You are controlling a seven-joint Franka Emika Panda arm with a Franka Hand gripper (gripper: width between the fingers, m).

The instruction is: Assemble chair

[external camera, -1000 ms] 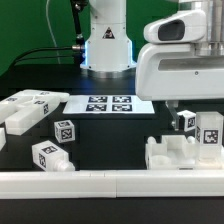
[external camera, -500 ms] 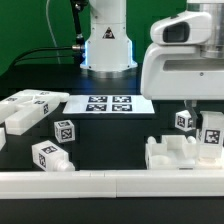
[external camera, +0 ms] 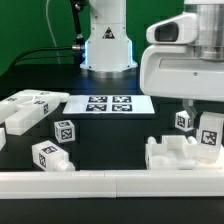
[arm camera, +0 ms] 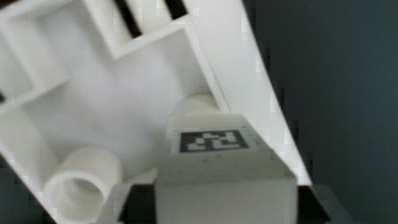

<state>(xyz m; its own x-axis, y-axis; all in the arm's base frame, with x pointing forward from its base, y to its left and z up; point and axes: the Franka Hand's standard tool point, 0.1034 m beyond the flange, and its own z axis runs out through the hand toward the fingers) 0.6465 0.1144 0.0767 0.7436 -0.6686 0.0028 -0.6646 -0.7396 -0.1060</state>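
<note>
Gripper [external camera: 193,115], three o'clock, at chair panel [external camera: 211,135]; clamping it. Judged stiff, light, slick: grasp across flat faces.

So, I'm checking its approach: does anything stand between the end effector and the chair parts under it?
Nothing visible does; the end effector sits right at the chair parts, which fill the wrist view.

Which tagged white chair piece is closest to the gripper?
The larger tagged piece at the exterior view's right, just below the gripper; the small tagged piece beside it is farther, the left blocks farthest.
</note>
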